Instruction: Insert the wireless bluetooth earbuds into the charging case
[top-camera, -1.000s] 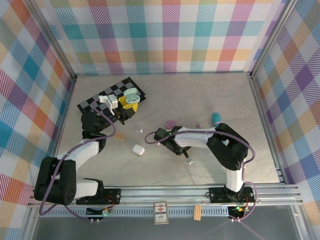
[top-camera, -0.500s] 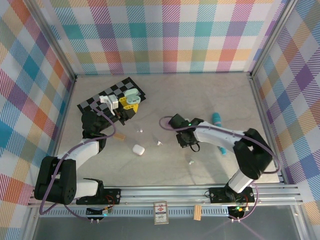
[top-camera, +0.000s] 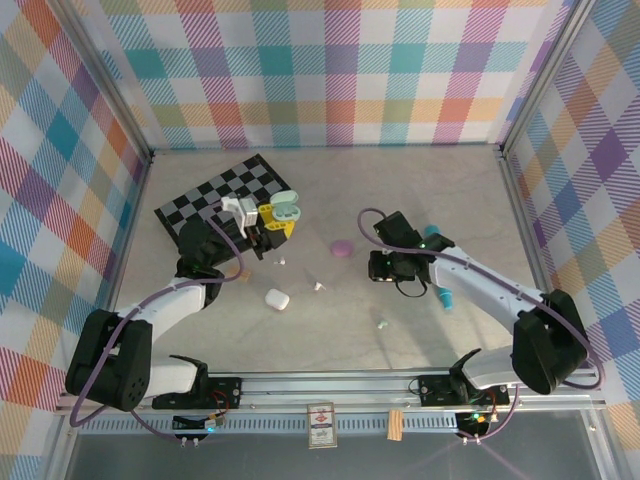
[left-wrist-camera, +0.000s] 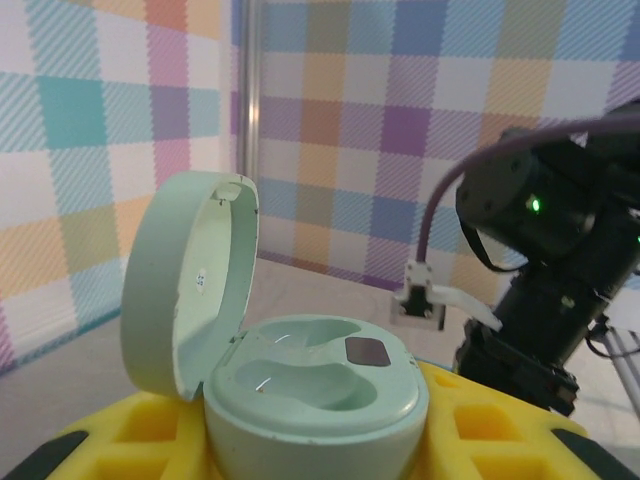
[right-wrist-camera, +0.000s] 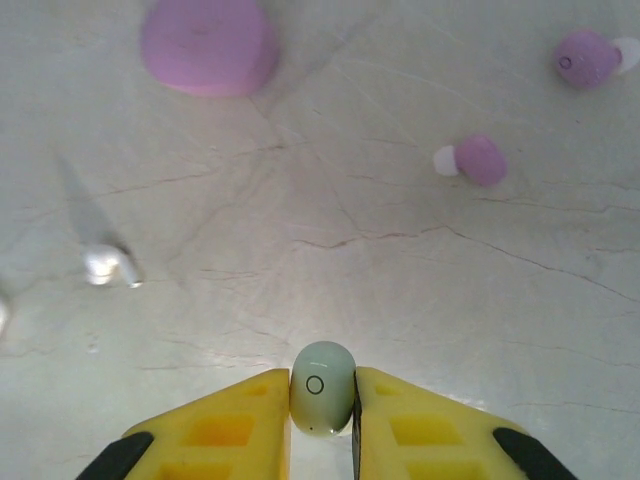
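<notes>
Pale marbled tabletop (top-camera: 330, 180) filled the plaid-walled cell, with a checkered mat (top-camera: 205, 195) at its far left. Your left end effector (top-camera: 275, 220) held the mint green charging case (left-wrist-camera: 310, 385) just past the mat's right corner. The lid (left-wrist-camera: 185, 285) stood hinged up on the left of the left wrist view. The two moulded wells showed only their own pale floors and a small dark square. Its yellow fingers (left-wrist-camera: 120, 445) were closed partway, clamping the case's lower body from either side.

Your left arm reached forward from its base with the elbow bent and the forearm angled rightward. Your right arm swung in from the far right, wrist low over the tabletop.

Your right end effector (right-wrist-camera: 322, 385) was narrowed to a slim gap, pinching a mint green earbud (right-wrist-camera: 321, 405) upright between its tips. The bud was held clear of the tabletop.

Ahead of that end effector and to its left lay the purple case (right-wrist-camera: 208, 45), which looked closed. Ahead to its right lay two purple earbuds (right-wrist-camera: 470, 160), apart from each other. A blurred white earbud (right-wrist-camera: 108, 265) lay off to its left. From above, the white case (top-camera: 277, 298) sat between your two end effectors, nearer the left one. A second mint green bud (top-camera: 381, 324) lay on the near side of the right one. The teal pen (top-camera: 445, 295) lay partly under the right forearm.
</notes>
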